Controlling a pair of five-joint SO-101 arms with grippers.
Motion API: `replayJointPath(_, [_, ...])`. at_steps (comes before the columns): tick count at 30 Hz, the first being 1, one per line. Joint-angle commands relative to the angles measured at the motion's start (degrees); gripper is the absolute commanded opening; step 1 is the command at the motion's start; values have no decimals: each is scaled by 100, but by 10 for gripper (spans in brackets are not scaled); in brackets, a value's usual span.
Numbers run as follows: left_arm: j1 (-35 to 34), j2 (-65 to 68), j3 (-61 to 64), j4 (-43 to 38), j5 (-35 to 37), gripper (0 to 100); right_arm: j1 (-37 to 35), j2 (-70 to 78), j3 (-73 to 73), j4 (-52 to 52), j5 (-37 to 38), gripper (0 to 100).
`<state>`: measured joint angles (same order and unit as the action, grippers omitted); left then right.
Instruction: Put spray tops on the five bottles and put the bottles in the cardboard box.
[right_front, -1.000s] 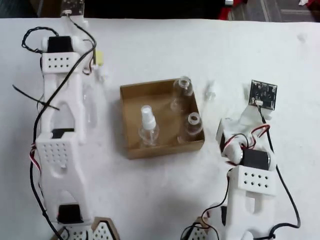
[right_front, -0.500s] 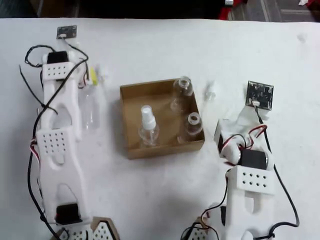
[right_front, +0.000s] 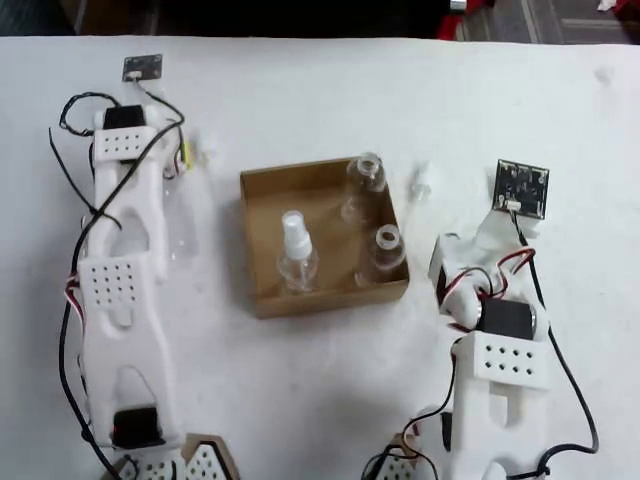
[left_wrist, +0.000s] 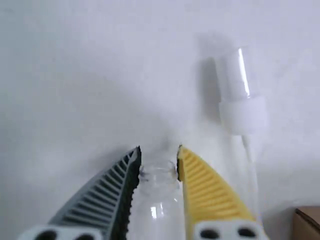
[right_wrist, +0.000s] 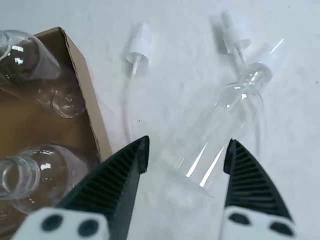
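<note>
Lying bottle (left_wrist: 155, 205), neck toward far edge

The table (right_front: 330, 90) has a white, matt, faintly grainy cover. The cardboard box (right_front: 262, 185) is dull brown paperboard with raw-cut edges. The bottle (left_wrist: 156, 210) in the left gripper (left_wrist: 158, 150) is clear, glossy plastic, and so is the lying bottle (right_wrist: 230, 107). The spray top (left_wrist: 242, 112) has a smooth white plastic collar under a clear glossy cap. The left fingers (left_wrist: 100, 200) are ribbed plastic, one matt grey and one yellow. The right gripper (right_wrist: 187, 145) has ribbed matt black ones. The left arm (right_front: 115, 290) and right arm (right_front: 500, 370) wear matt white plastic shells.
</note>
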<state>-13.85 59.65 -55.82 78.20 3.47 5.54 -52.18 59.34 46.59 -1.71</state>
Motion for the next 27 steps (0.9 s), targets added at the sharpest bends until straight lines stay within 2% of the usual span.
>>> replayJointPath(1, [84,-207,-105,-62,-35,72,-66,-57,-35,-110,9,209])
replayJointPath(3, [92,-286,-255,88,-26,72,-57,-57,-35,-110,9,209])
replayJointPath(6, [145,-505,-818,791,-26,72,-57,-57,-35,-110,9,209])
replayJointPath(12, [532,-1024,-2831,2453,-70,72,-31,-66,-35,-110,9,209])
replayJointPath(15, [681,-1288,-3437,2453,-70,72,-31,-66,-35,-110,9,209])
replayJointPath(20, [866,-2009,-3578,2453,-70,39,-22,-57,-26,-110,9,209])
replayJointPath(23, [892,-2527,-3314,2453,-70,25,-22,-57,-26,-110,9,209])
replayJointPath(27, [1077,-3486,-2295,2453,-53,20,-22,-57,-26,-110,9,209])
